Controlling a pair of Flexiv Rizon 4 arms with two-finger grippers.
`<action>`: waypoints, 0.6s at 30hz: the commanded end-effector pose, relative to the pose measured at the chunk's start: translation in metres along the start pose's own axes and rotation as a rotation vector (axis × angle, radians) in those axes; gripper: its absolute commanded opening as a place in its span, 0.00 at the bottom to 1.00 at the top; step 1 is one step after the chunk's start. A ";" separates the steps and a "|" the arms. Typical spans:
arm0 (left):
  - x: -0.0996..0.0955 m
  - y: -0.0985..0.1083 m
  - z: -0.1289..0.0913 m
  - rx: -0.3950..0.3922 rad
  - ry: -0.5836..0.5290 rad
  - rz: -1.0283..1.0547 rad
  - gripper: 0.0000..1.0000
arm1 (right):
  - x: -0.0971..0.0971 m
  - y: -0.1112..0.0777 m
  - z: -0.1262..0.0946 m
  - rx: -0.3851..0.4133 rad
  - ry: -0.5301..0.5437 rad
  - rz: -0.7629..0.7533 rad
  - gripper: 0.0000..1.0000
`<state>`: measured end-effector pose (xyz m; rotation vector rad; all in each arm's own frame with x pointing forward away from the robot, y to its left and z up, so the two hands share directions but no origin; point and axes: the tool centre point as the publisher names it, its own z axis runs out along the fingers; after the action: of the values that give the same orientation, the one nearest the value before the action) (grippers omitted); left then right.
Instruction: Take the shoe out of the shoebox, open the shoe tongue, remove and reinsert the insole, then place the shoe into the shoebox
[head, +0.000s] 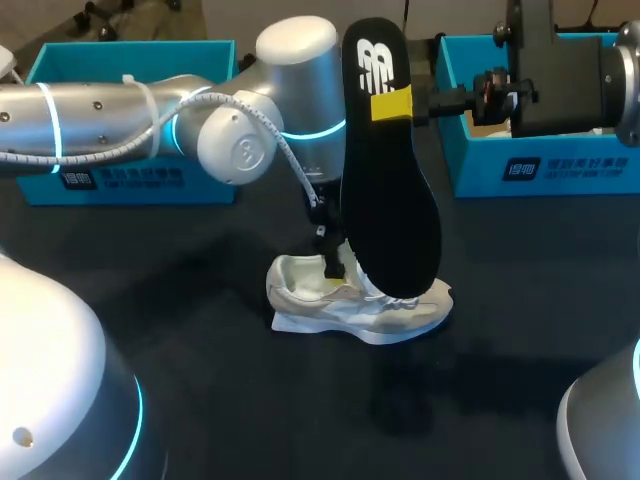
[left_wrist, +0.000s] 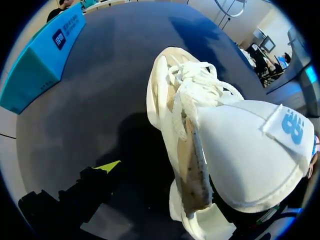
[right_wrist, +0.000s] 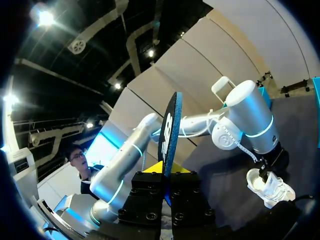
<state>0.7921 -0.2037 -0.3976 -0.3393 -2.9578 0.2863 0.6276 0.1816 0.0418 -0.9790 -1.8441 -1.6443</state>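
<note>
Insole (head: 390, 200) out and clamped upright in the right gripper (head: 392, 104), directly above the shoe (head: 360, 308) on the counter (head: 520, 300), left gripper (head: 331, 264) apart at its opening, reinsertion seems next: lower the insole toe-first inside.

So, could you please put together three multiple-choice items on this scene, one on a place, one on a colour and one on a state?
1. Where is the shoe?
A. in the left shoebox
B. on the table
C. in the right shoebox

2. What colour is the insole?
A. white
B. teal
C. black

3. How is the right gripper?
A. shut on the insole
B. open over the shoe
C. shut on a shoelace

Answers: 1 B, it rests on the dark tabletop; 2 C, its raised face is black; 3 A, it clamps the insole from both sides.
</note>
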 end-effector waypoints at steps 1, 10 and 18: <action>0.001 0.000 0.006 0.004 0.008 -0.005 0.92 | 0.000 0.002 0.004 0.002 -0.002 0.002 0.00; 0.008 -0.001 0.015 0.028 0.043 -0.017 0.48 | 0.000 0.002 0.004 0.002 -0.002 0.002 0.00; 0.009 0.000 0.018 0.027 0.068 -0.011 0.00 | 0.000 0.002 0.004 0.002 -0.002 0.002 0.00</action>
<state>0.7764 -0.2032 -0.4118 -0.3129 -2.8906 0.3129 0.6276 0.1816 0.0418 -0.9790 -1.8441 -1.6442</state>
